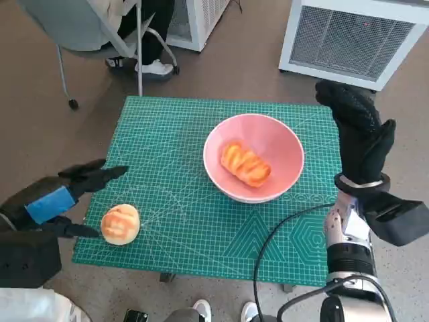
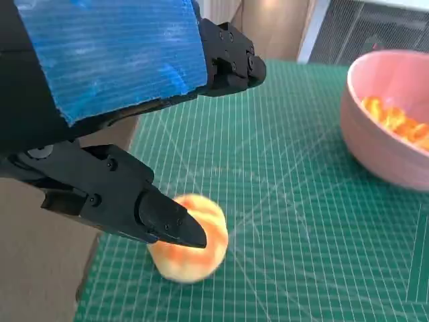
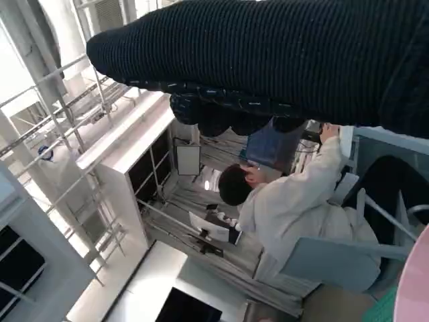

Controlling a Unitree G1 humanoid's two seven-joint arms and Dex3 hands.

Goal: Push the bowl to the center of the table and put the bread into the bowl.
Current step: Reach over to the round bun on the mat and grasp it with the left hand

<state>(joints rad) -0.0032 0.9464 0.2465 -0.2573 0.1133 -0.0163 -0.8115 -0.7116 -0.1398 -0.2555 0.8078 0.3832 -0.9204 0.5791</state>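
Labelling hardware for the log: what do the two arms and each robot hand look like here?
Left robot hand: black, angular rigid fingers, blue tape across its back. Right robot hand: black knitted glove above a black wrist cuff, on a pale silver forearm with a black cable looping beside it.

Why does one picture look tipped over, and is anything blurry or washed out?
Right wrist view: the camera is turned, so the seated person and room appear tilted, with bright washed-out daylight. Left wrist view: the blue-taped left hand looms large and soft; the round bread is slightly blurred. Head view: evenly lit, wide-angle, sharp.

One pink bowl [image 1: 254, 157], two bread pieces [image 1: 245, 164] [image 1: 120, 223].
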